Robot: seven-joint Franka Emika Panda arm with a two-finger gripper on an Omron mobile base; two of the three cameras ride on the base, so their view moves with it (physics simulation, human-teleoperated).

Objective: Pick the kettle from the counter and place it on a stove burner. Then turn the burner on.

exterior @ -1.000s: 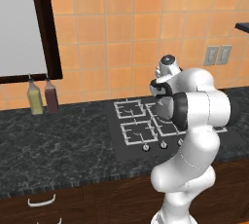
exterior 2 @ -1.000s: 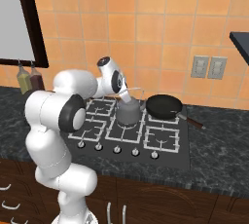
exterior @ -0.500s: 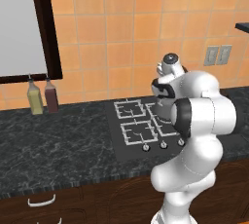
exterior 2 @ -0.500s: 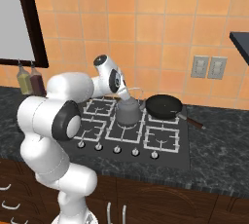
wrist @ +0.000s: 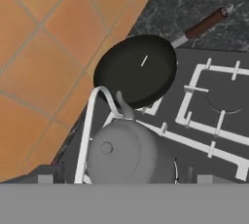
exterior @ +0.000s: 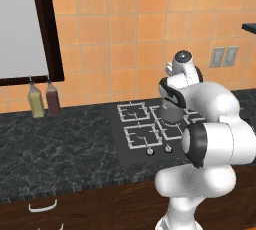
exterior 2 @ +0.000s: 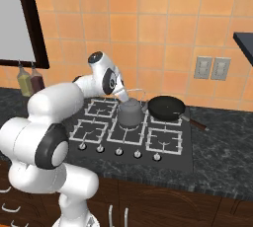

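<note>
The kettle [exterior 2: 131,114] stands on the stove burner [exterior 2: 129,128] at the cooktop's middle, beside a black frying pan [exterior 2: 167,107]. The gripper [exterior 2: 121,94] hangs just above it, jaws apart. Best to lift clear of the wire handle before seeking the knobs [exterior 2: 119,151].

Long black stone-look counter [exterior: 60,149] with faint white veining runs across, dark wood front below carrying pale curved drawer pulls [exterior: 42,206]. Black cooktop [exterior: 145,131] set into it; two light grey grates [exterior: 142,135] visible on its left side, two small round knobs [exterior: 149,151] along the front edge. White robot arm [exterior: 210,139] with dark joints covers the cooktop's right half (gripper hidden behind it). Two bottles, one yellowish [exterior: 35,99] and one dark red [exterior: 52,97], stand just beside each other against the orange tiled wall [exterior: 115,49], beneath a dark-framed window [exterior: 30,29]. Grey double outlet plate [exterior: 224,56] on the wall at right.
</note>
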